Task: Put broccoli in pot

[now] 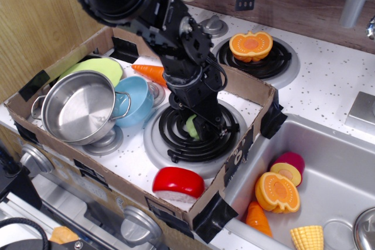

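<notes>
The broccoli (191, 126), a small pale lime-green lump, lies on the black coil burner (176, 141) in the middle of the cardboard box. My gripper (198, 127) is down at the broccoli, its black fingers right beside and partly over it. The dark fingers blend into the burner, so I cannot tell whether they are closed on it. The pot (79, 109), shiny steel with loop handles, stands empty at the left of the box, well to the left of the gripper.
A light blue bowl (139, 100) sits between the pot and the burner. A yellow-green plate (96, 67) and an orange carrot (149, 73) lie behind. A red toy (179, 182) rests at the box's front wall. The cardboard wall (246, 86) borders the right. The sink (328, 162) holds toy food.
</notes>
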`<state>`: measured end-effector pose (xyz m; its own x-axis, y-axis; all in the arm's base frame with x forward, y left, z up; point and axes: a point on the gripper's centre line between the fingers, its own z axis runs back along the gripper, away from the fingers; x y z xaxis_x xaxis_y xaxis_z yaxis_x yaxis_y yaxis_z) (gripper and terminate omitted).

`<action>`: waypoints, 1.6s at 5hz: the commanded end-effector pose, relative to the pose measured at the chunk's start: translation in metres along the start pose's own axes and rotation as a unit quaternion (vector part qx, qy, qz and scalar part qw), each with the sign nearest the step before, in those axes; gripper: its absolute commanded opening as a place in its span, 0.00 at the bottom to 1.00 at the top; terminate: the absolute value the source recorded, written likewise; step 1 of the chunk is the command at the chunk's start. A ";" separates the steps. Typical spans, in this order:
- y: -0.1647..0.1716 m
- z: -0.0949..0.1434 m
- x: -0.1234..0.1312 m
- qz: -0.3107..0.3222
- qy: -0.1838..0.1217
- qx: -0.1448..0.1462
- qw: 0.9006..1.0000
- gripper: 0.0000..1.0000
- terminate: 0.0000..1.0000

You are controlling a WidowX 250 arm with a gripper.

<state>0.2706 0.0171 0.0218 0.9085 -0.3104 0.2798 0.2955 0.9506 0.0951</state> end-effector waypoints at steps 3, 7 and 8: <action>0.033 0.094 0.014 0.024 0.048 0.074 0.996 0.00 0.00; 0.090 0.075 -0.059 0.036 0.068 0.163 0.984 0.00 0.00; 0.102 0.079 -0.068 0.027 0.072 0.196 0.977 0.00 0.00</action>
<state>0.2117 0.1363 0.0766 0.9648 -0.2295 0.1284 0.1534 0.8876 0.4343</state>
